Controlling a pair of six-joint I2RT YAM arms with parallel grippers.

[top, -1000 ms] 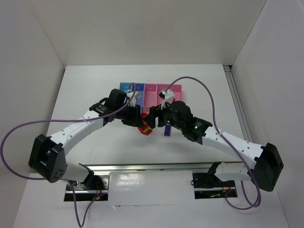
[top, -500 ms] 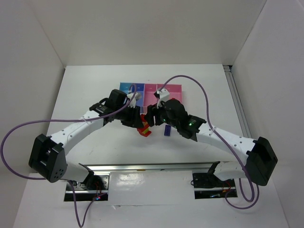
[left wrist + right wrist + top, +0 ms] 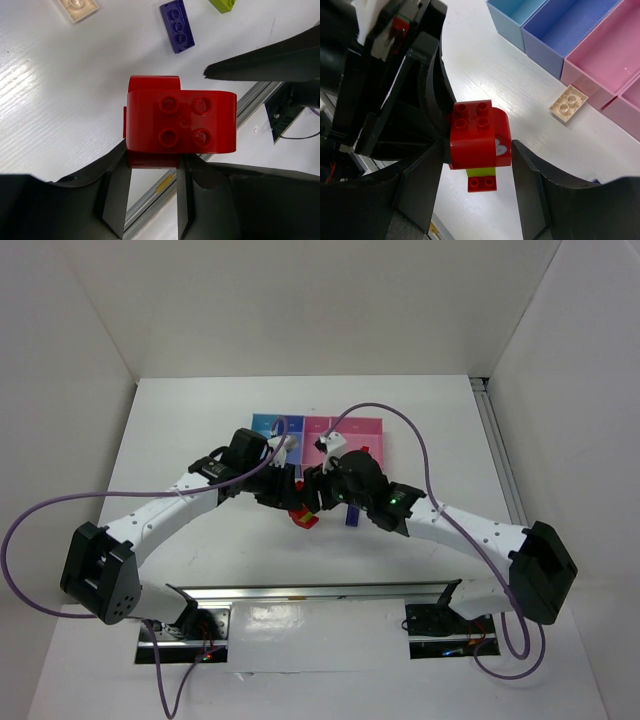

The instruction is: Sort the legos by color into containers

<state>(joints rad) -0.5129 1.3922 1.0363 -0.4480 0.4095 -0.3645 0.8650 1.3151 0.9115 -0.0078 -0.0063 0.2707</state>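
The left gripper (image 3: 152, 167) is clamped on the red stack (image 3: 480, 135), which sits between the two arms just in front of the bins (image 3: 542, 57). The right gripper (image 3: 477, 145) stands apart, one finger on each side of the stack and neither touching it. The stack looks light, rigid and glossy, with a green brick (image 3: 481, 171) press-fitted under the big red one. It probably needs a firm squeeze on flat opposite faces, away from studs and rounded corners, and a peeling twist rather than a straight pull.
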